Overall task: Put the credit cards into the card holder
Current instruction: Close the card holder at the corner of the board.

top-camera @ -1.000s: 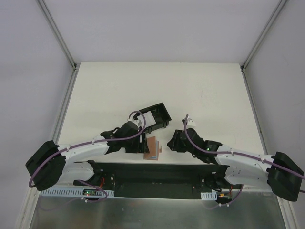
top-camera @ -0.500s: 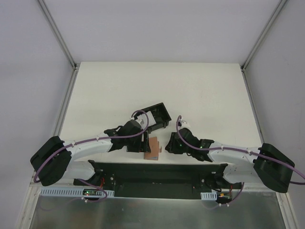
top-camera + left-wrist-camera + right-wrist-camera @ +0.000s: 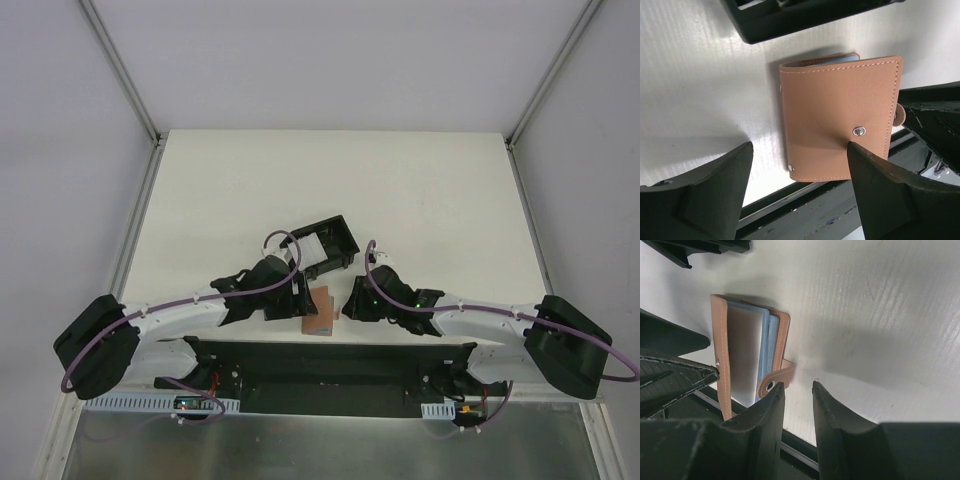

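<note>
Top external looks down from high and far, the card holder (image 3: 320, 312) small near centre. Left wrist looks down close on the card holder's closed face; right wrist views its open edge, close, from the opposite side. All three share the card holder and the black box (image 3: 325, 243) beside it.

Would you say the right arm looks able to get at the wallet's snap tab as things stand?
Probably yes: the tab sits just ahead of the right pincer, with nothing between them.
</note>
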